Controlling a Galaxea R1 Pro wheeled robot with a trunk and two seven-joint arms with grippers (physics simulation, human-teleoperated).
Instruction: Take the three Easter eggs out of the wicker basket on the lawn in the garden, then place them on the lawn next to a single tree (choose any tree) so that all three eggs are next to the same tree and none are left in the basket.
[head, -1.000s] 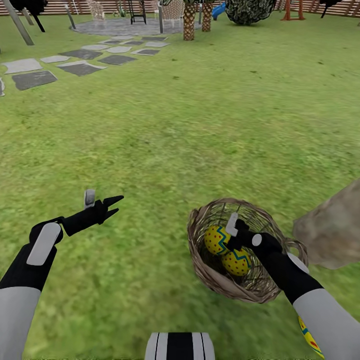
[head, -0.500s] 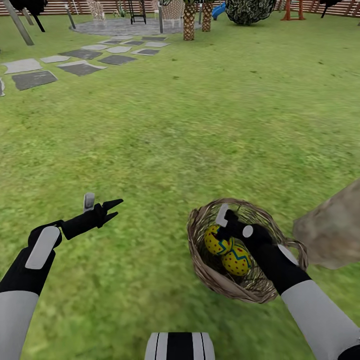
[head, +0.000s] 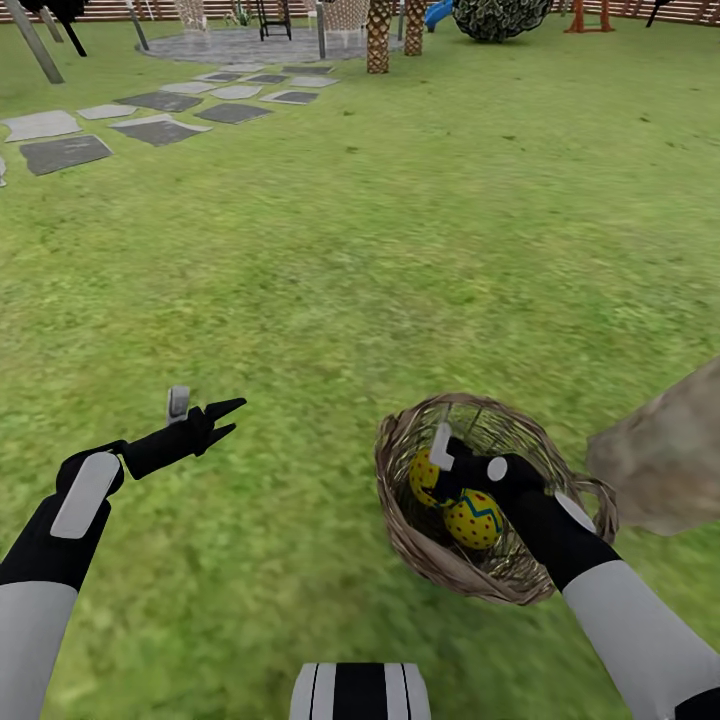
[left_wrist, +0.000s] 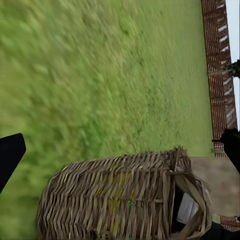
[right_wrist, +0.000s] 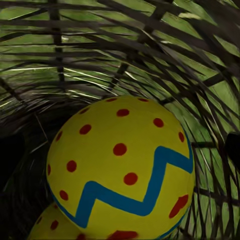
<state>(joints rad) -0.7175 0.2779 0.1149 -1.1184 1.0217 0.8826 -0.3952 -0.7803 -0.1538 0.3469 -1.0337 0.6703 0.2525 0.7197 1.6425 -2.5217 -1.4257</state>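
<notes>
The wicker basket (head: 490, 500) is sitting on the lawn (head: 400, 250) just in front of the robot, to its right. Two yellow Easter eggs (head: 473, 518) with blue zigzag bands and red dots are lying inside it, touching each other. The right gripper (head: 452, 472) is reaching into the basket beside the eggs; whether its fingers are apart or together cannot be told. The right wrist view is looking closely at one egg (right_wrist: 120, 167) against the woven wall. The left gripper (head: 222, 418) is hovering over the grass well to the left, its fingers apart and holding nothing. A pale mottled tree trunk (head: 665, 460) is standing just right of the basket. Stepping stones (head: 150, 110) are lying far ahead.
</notes>
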